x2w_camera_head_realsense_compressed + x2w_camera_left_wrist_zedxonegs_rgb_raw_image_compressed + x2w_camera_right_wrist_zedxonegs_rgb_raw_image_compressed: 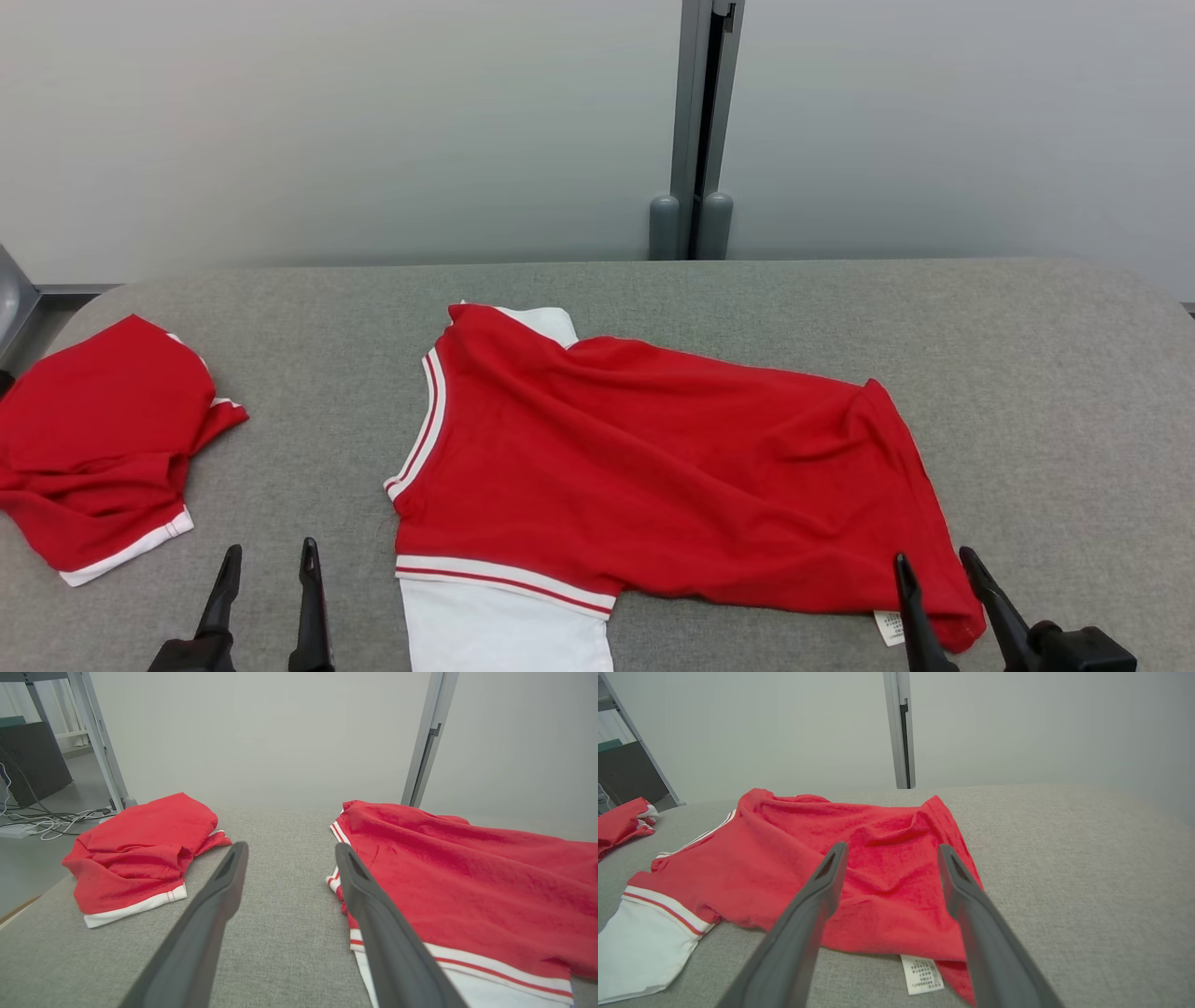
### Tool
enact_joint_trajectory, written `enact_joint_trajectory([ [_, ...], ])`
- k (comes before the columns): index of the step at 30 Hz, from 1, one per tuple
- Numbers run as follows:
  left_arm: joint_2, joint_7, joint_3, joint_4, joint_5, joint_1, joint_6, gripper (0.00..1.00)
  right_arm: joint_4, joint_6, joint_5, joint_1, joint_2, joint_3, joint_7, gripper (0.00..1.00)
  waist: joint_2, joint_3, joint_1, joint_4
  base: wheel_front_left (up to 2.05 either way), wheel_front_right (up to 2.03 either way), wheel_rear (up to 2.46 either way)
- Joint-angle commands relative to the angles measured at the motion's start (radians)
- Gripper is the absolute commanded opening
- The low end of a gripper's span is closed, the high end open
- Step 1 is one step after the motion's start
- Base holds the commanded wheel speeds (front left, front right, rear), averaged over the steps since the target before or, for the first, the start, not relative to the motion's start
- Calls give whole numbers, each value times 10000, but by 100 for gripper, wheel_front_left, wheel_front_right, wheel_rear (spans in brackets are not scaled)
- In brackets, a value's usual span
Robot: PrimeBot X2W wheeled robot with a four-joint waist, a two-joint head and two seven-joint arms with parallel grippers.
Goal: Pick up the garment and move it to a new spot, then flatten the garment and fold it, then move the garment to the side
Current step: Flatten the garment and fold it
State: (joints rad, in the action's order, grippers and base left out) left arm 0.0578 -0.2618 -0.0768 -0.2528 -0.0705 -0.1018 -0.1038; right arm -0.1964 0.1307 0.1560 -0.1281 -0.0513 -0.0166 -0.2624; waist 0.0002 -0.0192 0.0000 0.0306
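A red garment (653, 467) with white sleeves and red-and-white striped trim lies spread and wrinkled across the middle of the grey table (1046, 373). It shows on the right of the left wrist view as the garment (467, 882), and in the right wrist view as the garment (831, 858), with a white care label (922, 973) at its near hem. My left gripper (271, 560) stands open above bare table, left of the garment's sleeve. My right gripper (934, 565) stands open over the garment's lower right corner. Nothing sits between either pair of fingers.
A second red garment (93, 457) with a white hem lies crumpled at the table's left edge, also seen as the crumpled garment (140, 858). A grey post (695, 131) rises behind the table against a pale wall. Cables (51, 821) lie on the floor to the left.
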Motion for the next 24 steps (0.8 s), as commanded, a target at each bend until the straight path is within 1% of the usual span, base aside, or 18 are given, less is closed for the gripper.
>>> enact_joint_trajectory([
  [1, 53, -44, 6, 2, 1, 102, -23, 100, 1, 3, -46, 21, 6, 28, -39, 100, -2, 5, 0, -2, 0, 0, 0],
  [12, 54, -44, -66, 23, 45, 86, 71, 100, -49, 3, 71, 24, 7, 39, -40, 100, -2, 23, 0, -16, 0, 0, 0],
  [24, 58, -44, -158, -21, 89, 89, 49, 100, -138, 3, 137, 56, 8, 11, -40, 100, -2, -2, 0, -27, 0, 0, 0],
])
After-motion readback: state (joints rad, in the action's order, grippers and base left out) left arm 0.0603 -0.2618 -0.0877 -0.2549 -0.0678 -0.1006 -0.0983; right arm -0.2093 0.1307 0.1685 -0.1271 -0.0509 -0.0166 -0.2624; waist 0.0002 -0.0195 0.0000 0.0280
